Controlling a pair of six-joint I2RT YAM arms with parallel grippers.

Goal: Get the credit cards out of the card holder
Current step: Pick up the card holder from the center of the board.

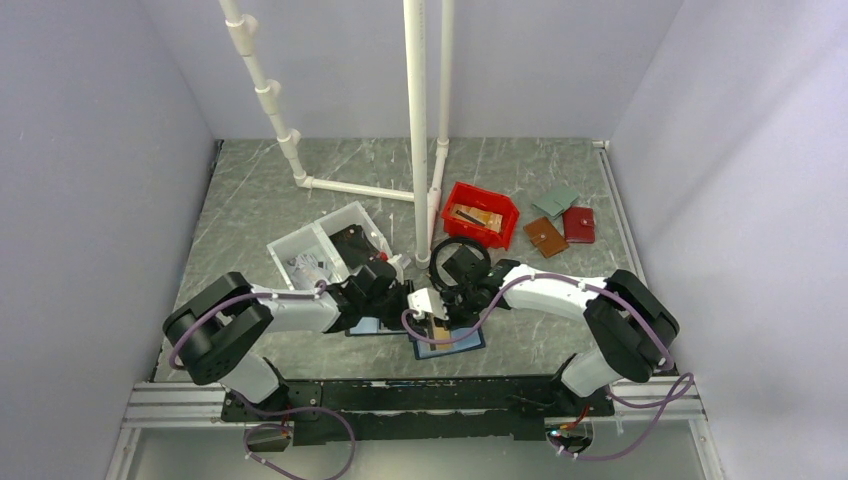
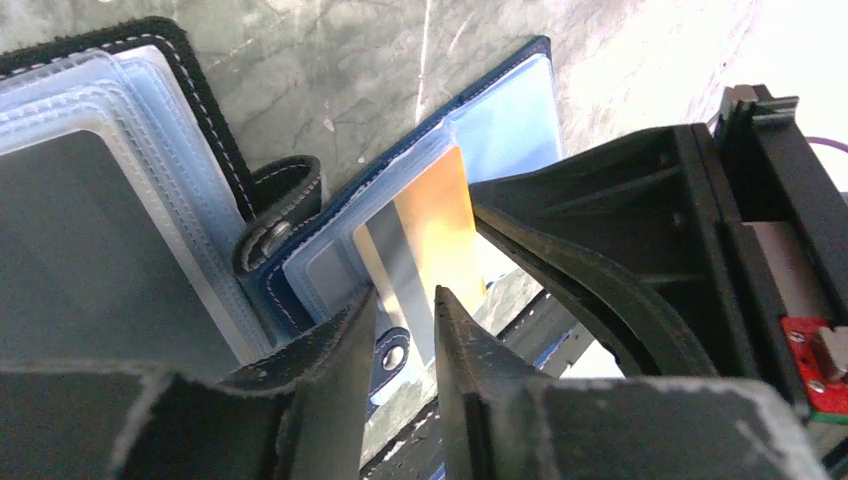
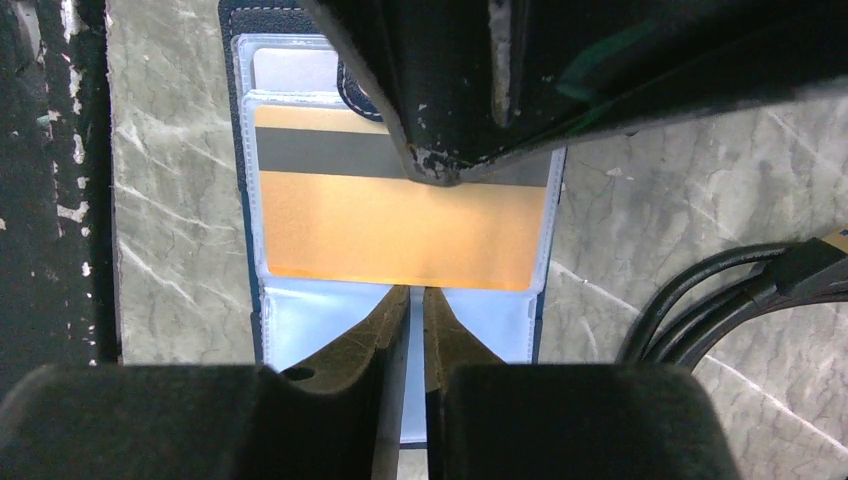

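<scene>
The navy-blue card holder [image 3: 320,325] [image 2: 300,285] [image 1: 455,345] lies open on the table, light-blue inside up, its snap tab [image 2: 392,355] toward my left gripper. A gold-orange credit card [image 3: 400,225] [image 2: 435,215] with a dark stripe sits in a clear sleeve. My left gripper [image 2: 405,298] is open, its tips straddling the card's near end; in the right wrist view one of its fingers [image 3: 450,110] covers part of the stripe. My right gripper [image 3: 416,292] is shut, its tips on the sleeve just below the card's edge. No other credit cards can be made out.
A black-edged folio [image 2: 100,170] [image 1: 365,326] with clear sleeves lies right beside the holder. Farther back stand a white bin [image 1: 320,255], a red bin [image 1: 480,215], a white pipe frame [image 1: 415,150], and brown [image 1: 545,237] and red [image 1: 579,224] wallets. Black cables [image 3: 700,300] lie just behind the holder.
</scene>
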